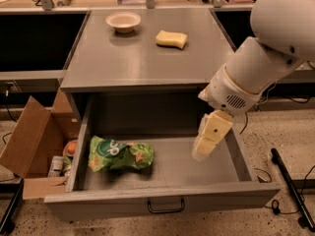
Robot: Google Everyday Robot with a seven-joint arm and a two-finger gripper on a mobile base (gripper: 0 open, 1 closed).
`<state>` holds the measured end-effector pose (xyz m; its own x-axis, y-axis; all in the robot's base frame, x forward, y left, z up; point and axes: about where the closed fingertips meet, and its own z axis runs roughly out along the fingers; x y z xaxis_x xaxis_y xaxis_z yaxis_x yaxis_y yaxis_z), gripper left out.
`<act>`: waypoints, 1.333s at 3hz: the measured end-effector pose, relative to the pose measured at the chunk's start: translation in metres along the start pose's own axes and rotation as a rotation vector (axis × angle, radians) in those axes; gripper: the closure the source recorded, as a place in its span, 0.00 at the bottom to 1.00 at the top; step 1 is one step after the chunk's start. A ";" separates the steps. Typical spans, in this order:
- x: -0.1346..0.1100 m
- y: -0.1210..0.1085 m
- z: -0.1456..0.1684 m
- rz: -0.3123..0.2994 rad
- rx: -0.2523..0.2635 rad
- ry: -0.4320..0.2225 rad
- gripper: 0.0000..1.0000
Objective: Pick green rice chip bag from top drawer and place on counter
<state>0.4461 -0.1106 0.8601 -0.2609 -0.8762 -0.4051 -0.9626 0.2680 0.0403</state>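
While the gripper (201,151) is hanging inside the open top drawer (162,193), over the right half of its floor and near the right wall, it is pointing down and to the left and is carrying nothing. From this side it is showing as one pale yellow block, so whether it is parted or closed cannot be told. The white arm (266,58) is reaching in from the upper right, with its large rounded housing being cut off by the top and right edges. The green rice chip bag (120,155) is lying crumpled on the drawer floor at the left end, close against the left wall and well apart from the gripper. Only part of its white lettering is showing, the rest being lost in the creases. On the counter (142,63) above, a pale bowl (123,21) and a yellow sponge (172,39) are sitting toward the back, apart from each other. The counter's front edge is shading the rear of the drawer, leaving its back wall dim. To the left, a brown cardboard box (29,136) is standing open on the floor. The drawer's side is covering part of its contents, and apart from something round and orange (71,148) they are too dark to name. A small dark wire handle (166,208) is showing on the drawer front.
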 end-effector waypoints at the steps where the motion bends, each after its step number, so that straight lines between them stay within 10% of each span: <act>1: -0.010 -0.003 0.040 -0.064 -0.027 0.018 0.00; 3: -0.035 -0.029 0.163 -0.191 -0.124 -0.024 0.00; 4: -0.076 -0.032 0.174 -0.212 -0.143 -0.071 0.00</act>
<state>0.5090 0.0168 0.7308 -0.0512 -0.8752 -0.4810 -0.9971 0.0177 0.0739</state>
